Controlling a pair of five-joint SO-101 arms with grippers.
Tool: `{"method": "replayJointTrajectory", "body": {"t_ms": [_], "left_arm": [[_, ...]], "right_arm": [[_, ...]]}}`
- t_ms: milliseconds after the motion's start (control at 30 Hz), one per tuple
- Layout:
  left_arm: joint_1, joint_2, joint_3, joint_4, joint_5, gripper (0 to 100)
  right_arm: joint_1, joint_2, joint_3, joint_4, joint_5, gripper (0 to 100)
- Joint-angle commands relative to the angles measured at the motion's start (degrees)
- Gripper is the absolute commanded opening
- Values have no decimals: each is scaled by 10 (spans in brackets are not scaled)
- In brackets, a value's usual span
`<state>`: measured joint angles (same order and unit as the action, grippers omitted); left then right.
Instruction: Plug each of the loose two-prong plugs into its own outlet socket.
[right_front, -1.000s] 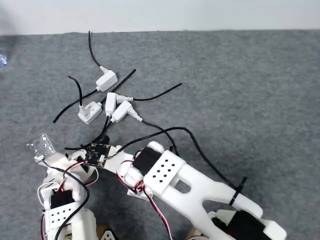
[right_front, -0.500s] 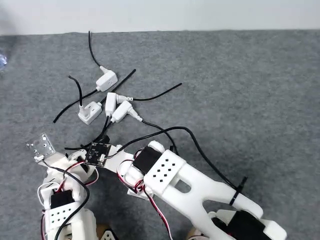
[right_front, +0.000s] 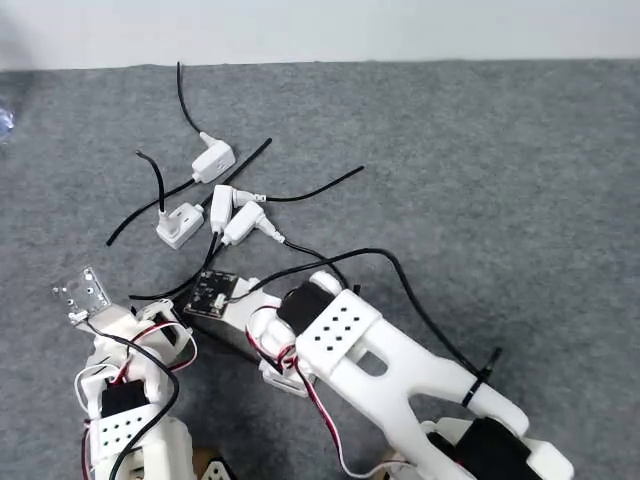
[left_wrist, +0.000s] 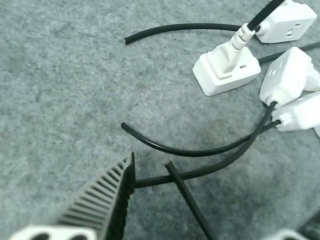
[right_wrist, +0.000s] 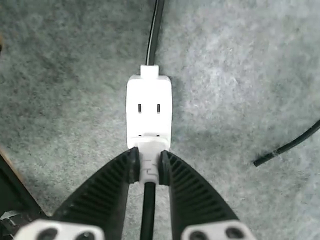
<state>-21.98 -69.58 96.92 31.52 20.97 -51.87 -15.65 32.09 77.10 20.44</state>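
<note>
The grey carpeted worktop (right_front: 500, 180) carries everything. The right arm (right_front: 400, 380), the largest thing on it, stretches from the near edge toward the socket cluster (right_front: 215, 205), with its wrist just short of the cluster's near side. The left arm (right_front: 120, 400) stands folded, nearer than the cluster and off to its left-hand side, apart from it.

The socket cluster is four white pieces lying close together, with black cables (right_front: 310, 188) trailing out from it in several directions. In the left wrist view one piece of the cluster, a socket block (left_wrist: 225, 72), has a plug with a white collar seated in its top face. Two pieces just beside it show bare slots.

At the cluster's near side the right pincer (right_wrist: 148, 167) is clamped on a small white two-prong plug (right_wrist: 148, 150). The plug's front touches the near end of a slotted outlet socket (right_wrist: 149, 102); whether its prongs are in cannot be told. Its cord runs back between the fingers.

The left pincer (left_wrist: 165, 200) hangs over loose cable on the near side of the cluster, spread apart and holding nothing. One ribbed finger (left_wrist: 107, 197) shows, with nothing against it.
</note>
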Motion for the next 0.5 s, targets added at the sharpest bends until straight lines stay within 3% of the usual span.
{"method": "replayJointTrajectory", "body": {"t_ms": [0, 200, 467], "left_arm": [[-3, -4, -27, 2, -6, 528], [-3, -4, -27, 2, -6, 528], [-3, -4, -27, 2, -6, 528]], "right_arm": [[-5, -7, 19, -26, 4, 7], [-3, -7, 126, -116, 6, 7], [2, -10, 132, -129, 40, 7]]}}
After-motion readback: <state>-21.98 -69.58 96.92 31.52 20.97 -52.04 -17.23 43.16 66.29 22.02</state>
